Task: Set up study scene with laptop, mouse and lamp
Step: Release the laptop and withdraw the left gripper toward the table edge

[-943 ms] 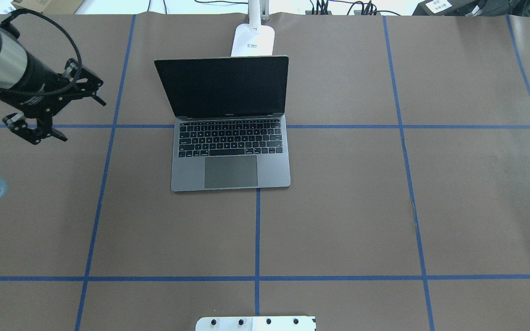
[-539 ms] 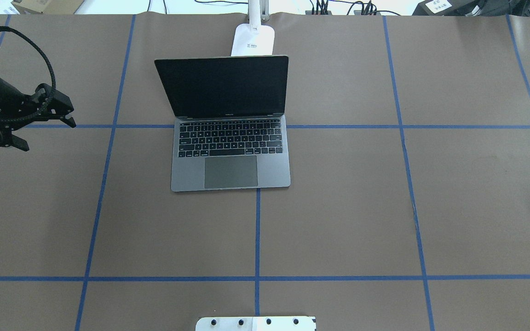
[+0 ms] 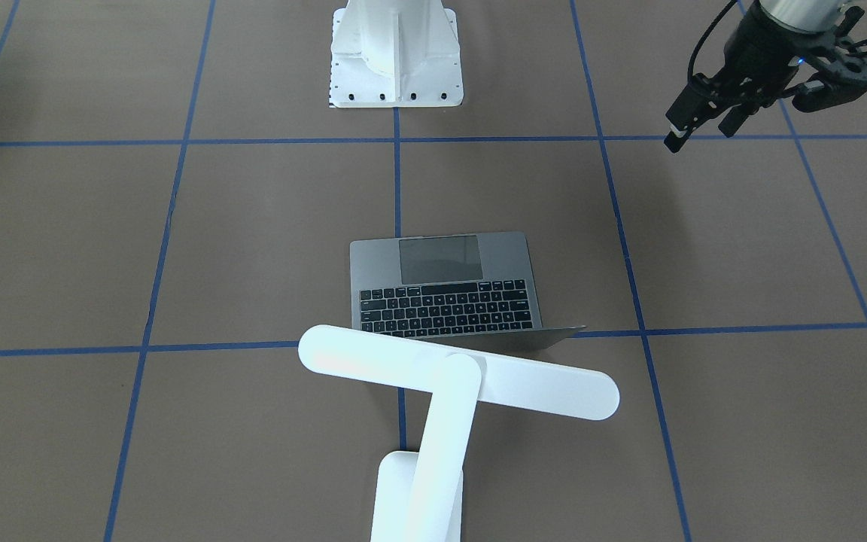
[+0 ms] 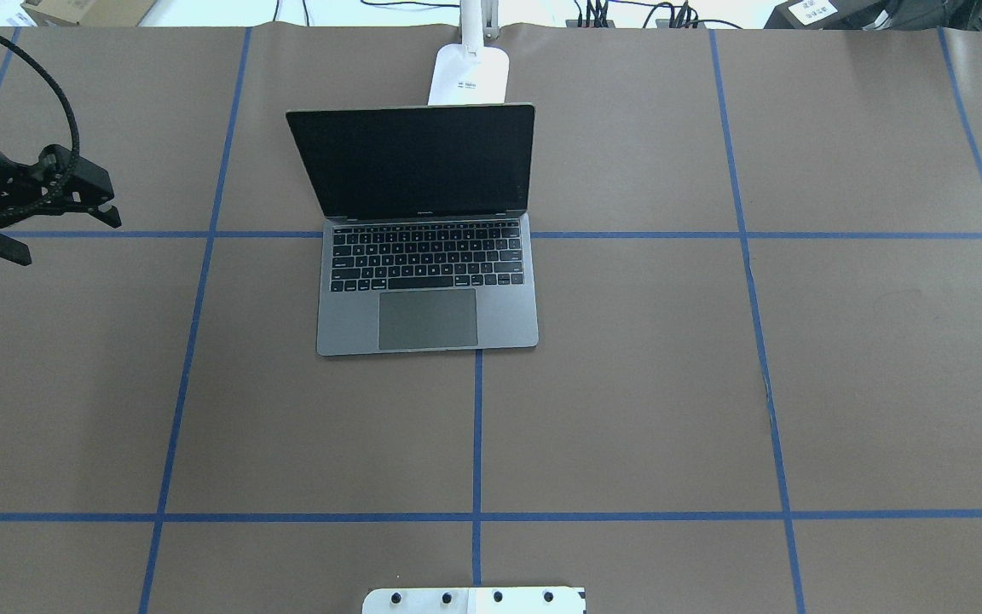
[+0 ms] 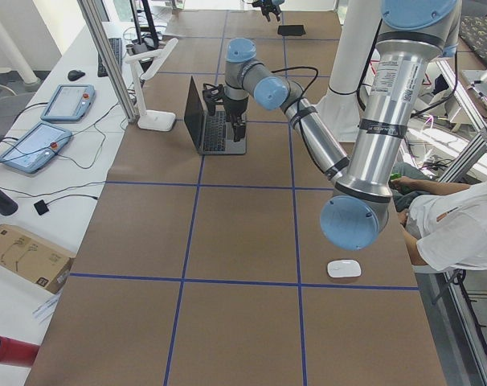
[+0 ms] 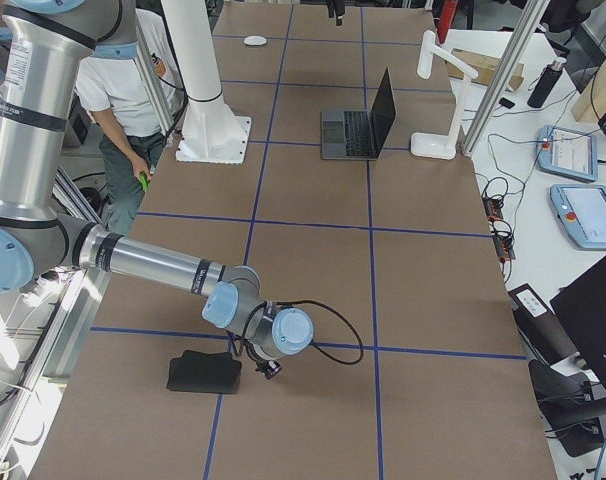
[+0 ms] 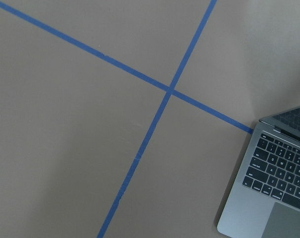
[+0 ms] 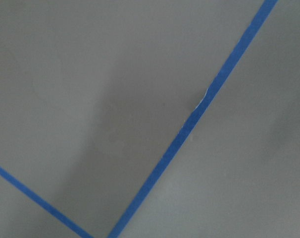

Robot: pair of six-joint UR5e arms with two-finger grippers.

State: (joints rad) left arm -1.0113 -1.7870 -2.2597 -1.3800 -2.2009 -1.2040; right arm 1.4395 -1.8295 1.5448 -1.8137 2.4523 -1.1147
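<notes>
The laptop [image 4: 427, 290] stands open at the middle of the table, screen dark. Behind it the white lamp [image 3: 456, 376] reaches its bar head over the lid, with its base [image 4: 470, 75] at the far edge. The white mouse [image 5: 344, 268] lies on the paper near the robot's side at the table's left end, also seen as the mouse [image 6: 254, 40]. My left gripper [image 4: 73, 241] hovers open and empty well left of the laptop. My right gripper [image 6: 268, 365] hangs low beside a black pad; it is open and empty.
The black pad [image 6: 203, 372] lies flat at the table's right end. A white bolted pedestal [image 3: 396, 53] stands at the robot's side. A person [image 5: 460, 233] sits beside the table near the mouse. Blue tape lines grid the brown paper.
My left gripper has drawn back toward the overhead view's left edge, away from the laptop, staying open. Laptop and lamp have not moved.
</notes>
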